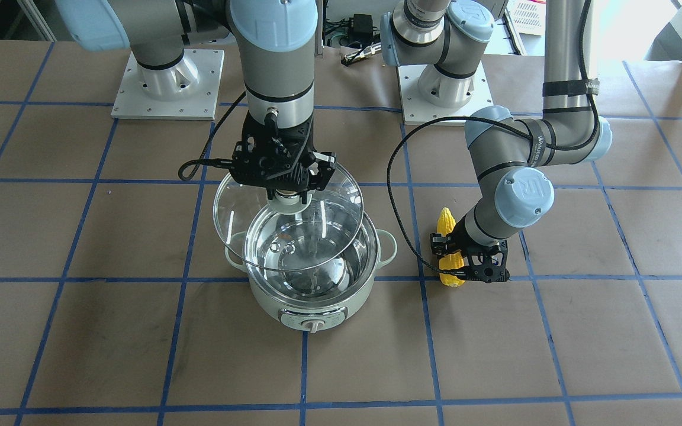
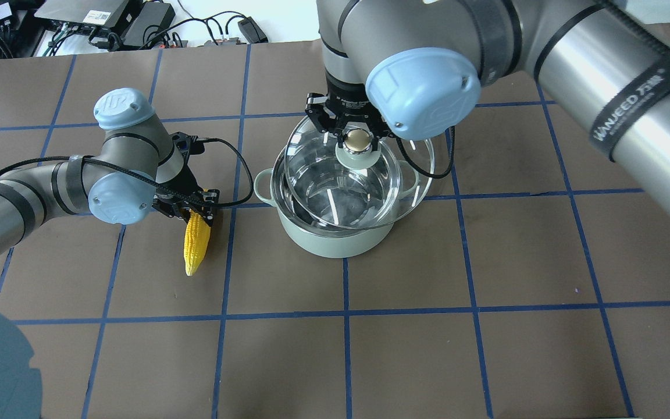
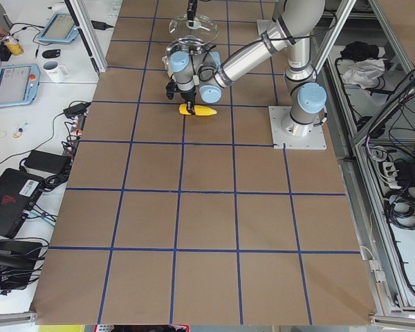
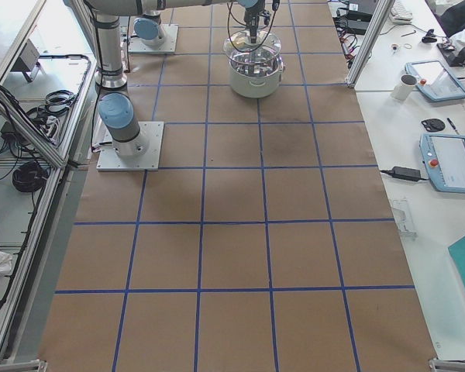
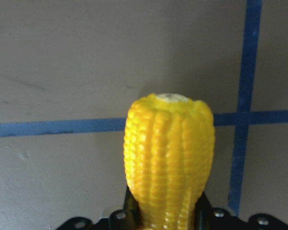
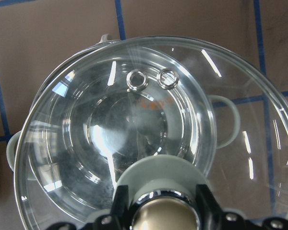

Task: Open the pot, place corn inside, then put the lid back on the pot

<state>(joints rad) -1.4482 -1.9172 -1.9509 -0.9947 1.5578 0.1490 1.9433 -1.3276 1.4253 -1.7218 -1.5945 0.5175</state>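
**mk_bots:** So where's everything sitting? Is the pot open?

**tinker_j:** Yep, open, you can see right down into the shiny steel inside. The right pincer is clamped on the beige knob of the lid and holds the glass dome up over the pot, tilted. It's shifted toward the robot's side, so it only partly overlaps the opening. In the right wrist view, the two vent rings and a pot handle show through the glass.

**mk_bots:** And the corn?

**tinker_j:** Off to the robot's left of the pot, well apart from it, down low at the brown tabletop next to a blue tape line. The left pincer is closed around it near the thick end, with the pointed tip aimed back toward the robot. The left wrist view shows the blunt end sticking out past the fingers.

**mk_bots:** Resting on the paper or lifted?

**tinker_j:** Honestly can't tell from these angles. It's lying roughly flat either way.
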